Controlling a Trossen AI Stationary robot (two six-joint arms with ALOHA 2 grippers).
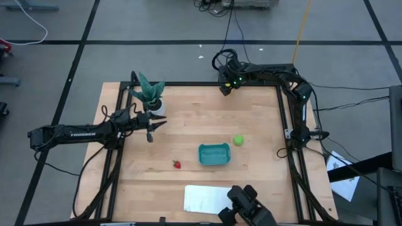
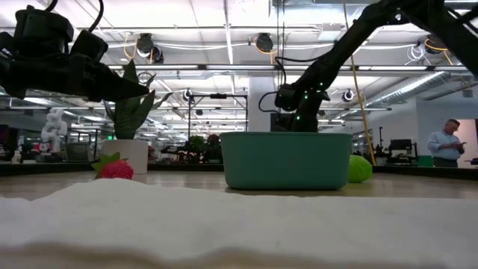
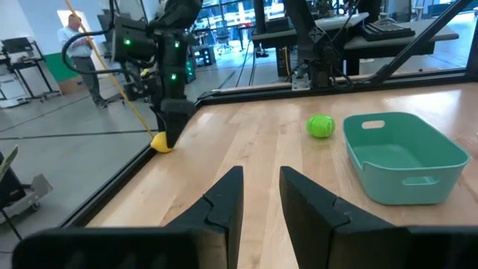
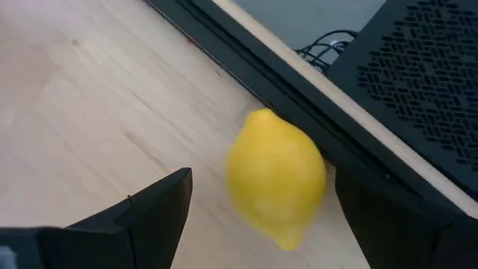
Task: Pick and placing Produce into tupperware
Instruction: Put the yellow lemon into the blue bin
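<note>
The yellow lemon (image 4: 276, 179) lies on the wood against the dark rail at the table's far edge; it also shows in the left wrist view (image 3: 160, 142). My right gripper (image 4: 261, 178) is open, pointing down over the lemon, one finger on each side and not touching it (image 1: 224, 88). The teal tupperware (image 1: 214, 154) stands mid-table, with the green ball (image 1: 238, 140) just to its far right. The red strawberry (image 1: 177, 164) lies to its left. My left gripper (image 1: 152, 129) hovers above the table's left part, open by a narrow gap (image 3: 260, 196).
A spiky plant in a white pot (image 1: 151, 95) stands at the far left, close to my left gripper. A flat white sheet (image 1: 207, 198) lies at the near edge beside a dark camera mount (image 1: 248, 207). A person (image 2: 447, 142) stands beyond the table.
</note>
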